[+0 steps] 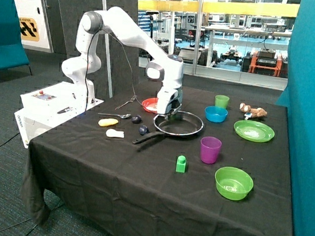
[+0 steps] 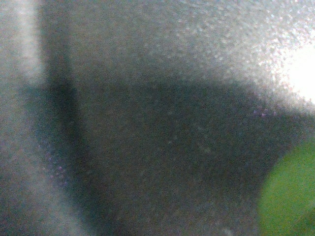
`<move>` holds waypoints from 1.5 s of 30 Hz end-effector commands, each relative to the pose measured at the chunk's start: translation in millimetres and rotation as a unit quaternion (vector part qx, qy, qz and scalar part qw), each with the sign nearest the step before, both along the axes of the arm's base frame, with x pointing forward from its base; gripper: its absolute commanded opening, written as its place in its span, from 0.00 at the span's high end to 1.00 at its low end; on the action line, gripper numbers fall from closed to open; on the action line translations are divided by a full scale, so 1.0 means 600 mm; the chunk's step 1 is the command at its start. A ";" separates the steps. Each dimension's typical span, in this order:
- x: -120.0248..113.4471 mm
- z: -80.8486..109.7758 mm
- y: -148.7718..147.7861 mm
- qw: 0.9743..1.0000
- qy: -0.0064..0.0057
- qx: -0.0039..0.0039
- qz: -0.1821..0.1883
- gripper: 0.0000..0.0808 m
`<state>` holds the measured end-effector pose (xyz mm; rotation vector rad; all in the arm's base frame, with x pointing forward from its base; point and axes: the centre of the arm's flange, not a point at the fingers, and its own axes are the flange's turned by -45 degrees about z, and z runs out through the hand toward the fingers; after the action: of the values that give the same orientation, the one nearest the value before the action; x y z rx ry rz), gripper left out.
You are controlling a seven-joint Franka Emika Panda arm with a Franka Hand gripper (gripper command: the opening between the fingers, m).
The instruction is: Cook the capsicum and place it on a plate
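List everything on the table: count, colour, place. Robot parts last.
frying pan: 1, black, table centre
red plate: 1, behind the pan, partly hidden by the gripper
green plate: 1, lime, far side
green bowl: 1, front corner
blue bowl: 1, beside the pan
green cup: 1, behind the blue bowl
purple cup: 1, before the pan
green block: 1, front
dark round pieces: 2, by the pan handle
gripper: 1, white, at the pan's rim

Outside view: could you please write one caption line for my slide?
Franka arm holds a green piece over the rim of a frying pan, with the red-orange plate just behind, on a black-clothed table.
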<state>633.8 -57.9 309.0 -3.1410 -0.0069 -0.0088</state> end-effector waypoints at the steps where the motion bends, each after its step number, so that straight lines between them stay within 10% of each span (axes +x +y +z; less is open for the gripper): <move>1: -0.011 0.035 0.016 1.000 0.003 0.000 0.015 1.00; 45: -0.202 0.105 0.146 0.999 0.003 0.000 0.045 1.00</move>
<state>532.1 13.0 375.3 -3.1413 -0.1403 0.0101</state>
